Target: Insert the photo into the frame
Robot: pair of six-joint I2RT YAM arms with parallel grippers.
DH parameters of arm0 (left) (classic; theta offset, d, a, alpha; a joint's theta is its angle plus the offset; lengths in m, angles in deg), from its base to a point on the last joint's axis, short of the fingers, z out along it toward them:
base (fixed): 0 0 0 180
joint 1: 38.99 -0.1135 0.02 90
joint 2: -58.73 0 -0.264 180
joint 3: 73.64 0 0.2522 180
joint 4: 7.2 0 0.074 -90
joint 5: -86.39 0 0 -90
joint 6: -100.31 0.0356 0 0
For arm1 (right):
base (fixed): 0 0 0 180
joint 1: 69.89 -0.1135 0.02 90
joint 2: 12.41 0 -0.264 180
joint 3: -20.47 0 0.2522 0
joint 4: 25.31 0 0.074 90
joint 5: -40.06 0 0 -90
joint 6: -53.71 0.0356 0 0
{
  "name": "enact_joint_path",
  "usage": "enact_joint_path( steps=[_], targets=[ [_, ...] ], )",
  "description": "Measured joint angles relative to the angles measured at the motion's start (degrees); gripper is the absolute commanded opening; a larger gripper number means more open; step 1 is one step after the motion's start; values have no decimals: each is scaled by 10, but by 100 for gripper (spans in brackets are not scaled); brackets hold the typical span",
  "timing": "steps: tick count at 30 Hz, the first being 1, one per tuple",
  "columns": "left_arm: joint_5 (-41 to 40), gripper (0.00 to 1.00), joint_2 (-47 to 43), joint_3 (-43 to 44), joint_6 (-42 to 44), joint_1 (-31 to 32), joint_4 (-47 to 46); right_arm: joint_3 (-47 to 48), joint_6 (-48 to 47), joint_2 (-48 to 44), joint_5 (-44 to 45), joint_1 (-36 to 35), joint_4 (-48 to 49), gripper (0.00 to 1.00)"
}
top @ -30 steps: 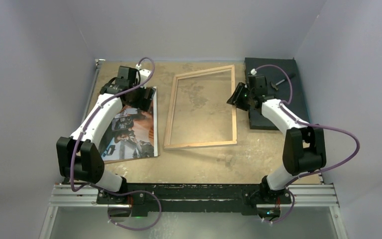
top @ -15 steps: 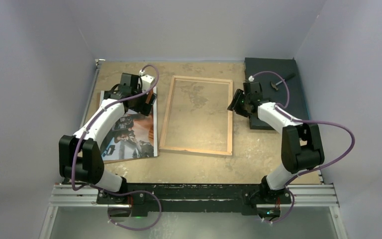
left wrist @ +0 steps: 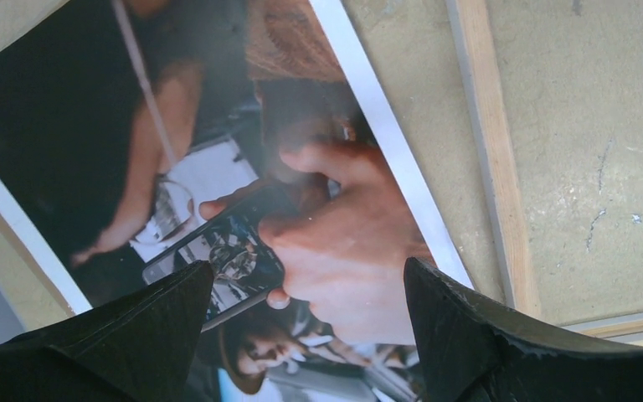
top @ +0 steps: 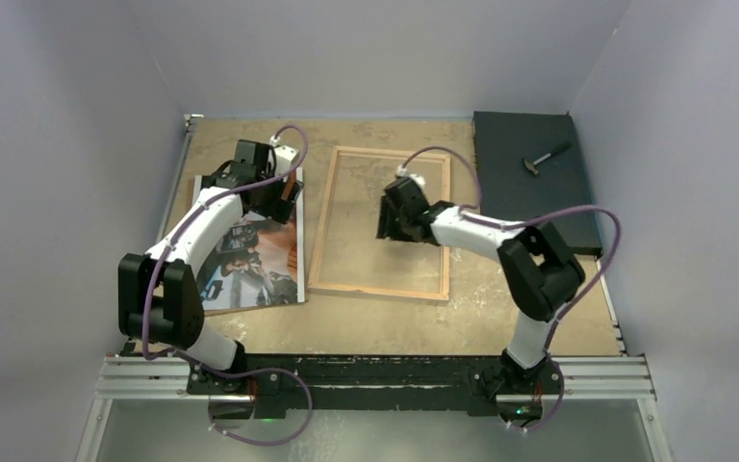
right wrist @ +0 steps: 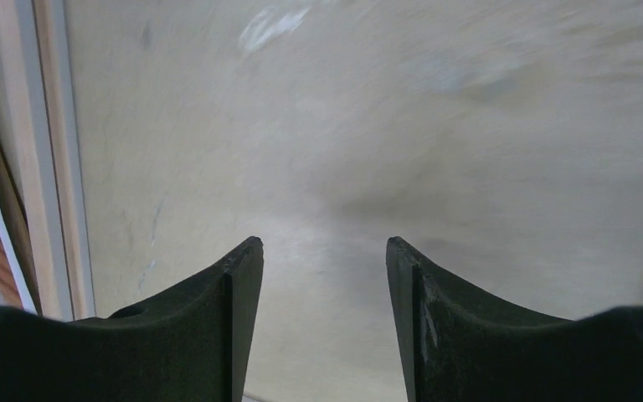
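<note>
Frame [top: 319, 231] lies flat on the table [top: 462, 322], with the photo [top: 255, 265] face up just beside its left rail. The left gripper [left wrist: 306, 280], fingers spread, hovers over the photo. The right gripper [right wrist: 322, 251], fingers spread and empty, hangs above the frame's opening.

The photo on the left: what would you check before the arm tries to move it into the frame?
1. Photo flat, picture up: ok.
2. Left gripper open over the photo: ok.
3. Photo gripped: not ok.
4. Frame flat beside the photo: ok.
5. Frame's opening free: not ok, the open right gripper hangs over it.
6. Glass in the frame: cannot tell.
</note>
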Motion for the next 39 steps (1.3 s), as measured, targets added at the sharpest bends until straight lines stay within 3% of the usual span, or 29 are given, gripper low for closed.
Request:
enact_joint_path(
  steps=[7,12,17,28,30,35,39],
  targets=[
    [1,82,19,50,-2,-53,40,106,-8,117,43,-178,-10,66],
    [-2,81,27,68,1,-116,57,156,-32,133,66,-273,-8,67],
    [-4,81,26,68,10,-127,71,146,-41,133,73,-292,-4,66],
    [-3,81,8,68,14,-126,80,-3,-52,55,73,-293,30,55],
    [-2,81,4,68,14,-126,81,-32,-53,31,72,-293,28,59],
    [-1,81,-7,68,14,-126,86,-71,-77,-15,61,-294,-11,85],
    [-2,81,-21,68,14,-126,91,-63,-100,-30,58,-289,-42,94]
  ],
)
